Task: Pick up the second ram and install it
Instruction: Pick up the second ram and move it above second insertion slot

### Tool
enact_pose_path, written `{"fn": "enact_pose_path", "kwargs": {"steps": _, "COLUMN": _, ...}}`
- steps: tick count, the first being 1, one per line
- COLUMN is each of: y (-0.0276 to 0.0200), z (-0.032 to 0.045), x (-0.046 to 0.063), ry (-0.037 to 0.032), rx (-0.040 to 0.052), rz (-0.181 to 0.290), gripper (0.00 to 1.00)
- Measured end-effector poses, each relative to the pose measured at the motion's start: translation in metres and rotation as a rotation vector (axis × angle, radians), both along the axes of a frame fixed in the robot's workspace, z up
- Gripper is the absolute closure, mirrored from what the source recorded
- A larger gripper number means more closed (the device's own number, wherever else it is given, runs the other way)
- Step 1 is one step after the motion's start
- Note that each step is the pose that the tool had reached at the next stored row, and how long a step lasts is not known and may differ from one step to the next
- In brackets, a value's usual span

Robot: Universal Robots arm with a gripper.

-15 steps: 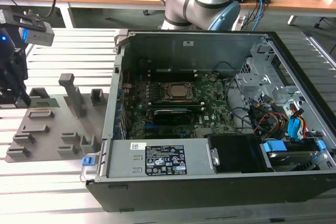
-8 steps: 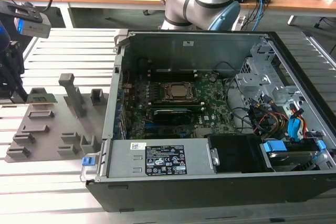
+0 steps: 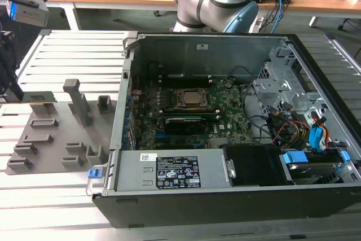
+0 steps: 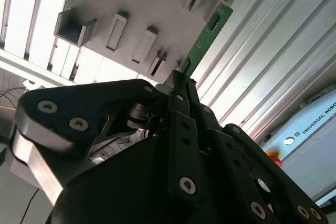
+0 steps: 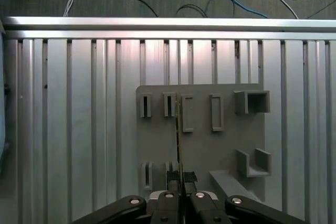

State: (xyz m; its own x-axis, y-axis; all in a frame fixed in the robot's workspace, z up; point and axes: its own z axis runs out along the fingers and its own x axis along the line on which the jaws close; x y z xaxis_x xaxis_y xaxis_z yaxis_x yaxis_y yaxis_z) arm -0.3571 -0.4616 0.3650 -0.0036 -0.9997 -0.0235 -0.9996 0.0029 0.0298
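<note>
GRIP: I had the gripper point(image 5: 181, 178) pinched tight on the ram stick point(image 5: 178, 129) | AXIS: stick ran straight out ahead of it | TARGET: case point(image 3: 225, 207) lay at 3 o'clock, exterior view

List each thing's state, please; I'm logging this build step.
Gripper, fingers shut on the memory stick.
Memory stick, held on edge over the grey fixture plate, not yet installed.
Computer case, lying flat, open on top.
</note>
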Motion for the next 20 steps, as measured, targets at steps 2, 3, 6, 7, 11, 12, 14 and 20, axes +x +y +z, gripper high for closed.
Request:
{"fn": "enact_pose_path", "kwargs": {"steps": 2, "y": 0.0000, "z": 0.0072, "x": 0.000, "ry": 0.0001, "rx": 0.0000, "rz": 0.000, "gripper": 0.86}}
{"fn": "enact_pose_path", "kwargs": {"steps": 3, "y": 0.0000, "z": 0.0089, "x": 0.000, "ry": 0.0001, "rx": 0.0000, "rz": 0.000, "gripper": 0.86}}
{"fn": "enact_pose_path", "kwargs": {"steps": 6, "y": 0.0000, "z": 0.0153, "x": 0.000, "ry": 0.0001, "rx": 0.0000, "rz": 0.000, "gripper": 0.86}}
{"fn": "enact_pose_path", "kwargs": {"steps": 7, "y": 0.0000, "z": 0.0184, "x": 0.000, "ry": 0.0000, "rx": 0.0000, "rz": 0.000, "gripper": 0.86}}
{"fn": "enact_pose_path", "kwargs": {"steps": 11, "y": 0.0000, "z": 0.0241, "x": 0.001, "ry": 0.0001, "rx": 0.0000, "rz": 0.000, "gripper": 0.86}}
{"fn": "enact_pose_path", "kwargs": {"steps": 12, "y": 0.0000, "z": 0.0261, "x": 0.001, "ry": 0.0001, "rx": 0.0000, "rz": 0.000, "gripper": 0.86}}
{"fn": "enact_pose_path", "kwargs": {"steps": 14, "y": 0.0000, "z": 0.0297, "x": 0.001, "ry": 0.0001, "rx": 0.0000, "rz": 0.000, "gripper": 0.86}}
{"fn": "enact_pose_path", "kwargs": {"steps": 20, "y": 0.0000, "z": 0.0402, "x": 0.001, "ry": 0.0002, "rx": -0.0001, "rz": 0.000, "gripper": 0.86}}
